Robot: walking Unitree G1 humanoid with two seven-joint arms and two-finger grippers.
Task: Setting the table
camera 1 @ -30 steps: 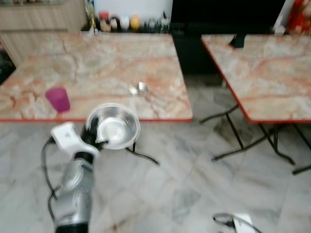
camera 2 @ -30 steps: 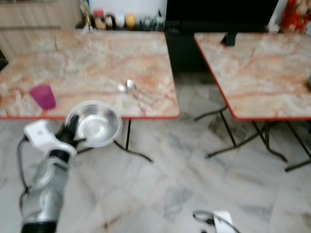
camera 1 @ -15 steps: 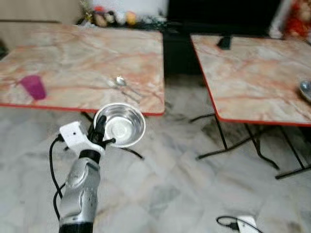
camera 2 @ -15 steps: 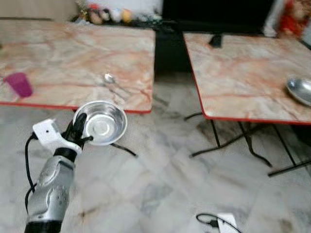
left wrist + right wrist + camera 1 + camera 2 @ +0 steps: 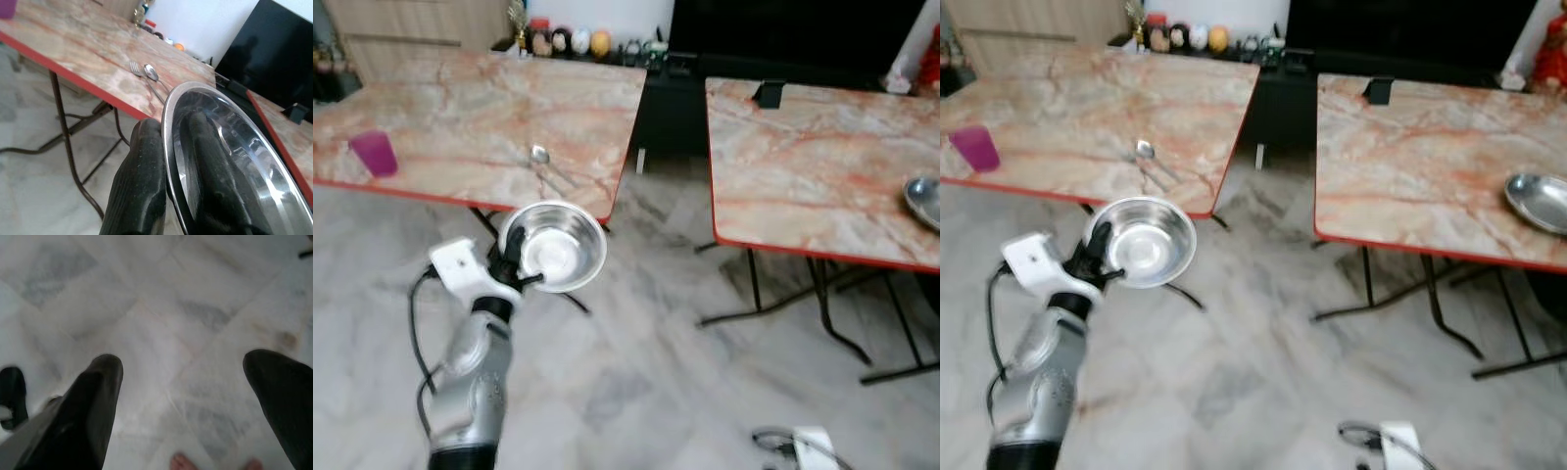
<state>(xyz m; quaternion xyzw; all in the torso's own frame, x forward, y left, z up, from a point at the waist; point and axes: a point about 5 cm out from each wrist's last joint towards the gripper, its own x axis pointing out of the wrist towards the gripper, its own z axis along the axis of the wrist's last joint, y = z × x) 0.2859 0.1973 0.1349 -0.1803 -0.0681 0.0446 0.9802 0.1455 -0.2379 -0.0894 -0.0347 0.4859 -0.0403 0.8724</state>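
A: On the left table (image 5: 489, 108): a purple cup (image 5: 374, 154) near the front edge, a spoon (image 5: 541, 157) and a fork (image 5: 137, 70) side by side closer to the corner. Little jars (image 5: 578, 43) lined up behind the far edge.

B: And past that table?

A: A gap of marble floor (image 5: 656, 343), then a second table (image 5: 822, 166) with thin black legs. A second steel dish (image 5: 925, 199) near that table's far right side, a small black thing (image 5: 769, 93) at its back. A big dark screen (image 5: 793, 34) behind both tables. A white mount with a cable (image 5: 798, 446) on the right gripper's wrist.

B: Anything in the way?

A: Just open floor between the left table's red front edge and the steel bowl (image 5: 552, 247).

B: Where is the bowl?

A: Up in the air, just in front of the left table's front corner, higher than the spoon. Tipped so the shiny inside shows.

B: Held how?

A: Pinched at the rim by the left gripper (image 5: 168, 161). One black finger inside the bowl, one outside, squeezed tight on the metal.

B: The other one?

A: Right gripper (image 5: 183, 377) hanging low, pointing at the floor away from the left table. Fingers spread wide, nothing between them. Toes of a person (image 5: 182, 462) on the floor near it.
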